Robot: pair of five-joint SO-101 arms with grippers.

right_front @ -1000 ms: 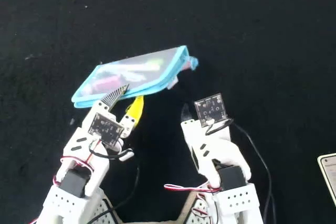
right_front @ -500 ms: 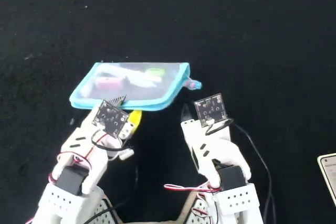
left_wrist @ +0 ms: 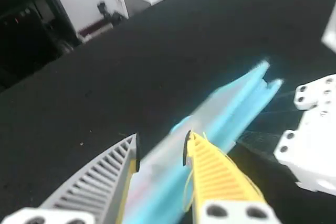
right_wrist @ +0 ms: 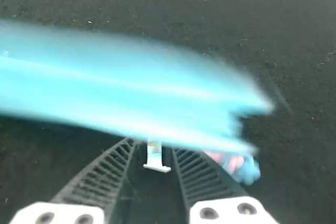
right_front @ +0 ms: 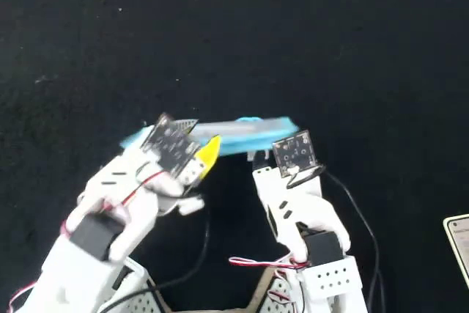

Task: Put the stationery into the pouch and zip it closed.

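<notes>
Change: pouch (right_front: pixel 249 131) has been tipped from lying flat to standing on edge, and has been carried nearer the arms.
Left gripper (right_front: pixel 192 131): jaws pinched on the pouch's near end, judged to steady it for zipping.
Right gripper (right_front: pixel 258 155): jaws nearly shut, with the pull tab (right_wrist: pixel 155 157) between them, not clearly gripped.
Place: pouch is held over the table (right_front: pixel 330 49), between the two grippers.
Axis: long axis runs left to right, zip end toward the right gripper.
</notes>
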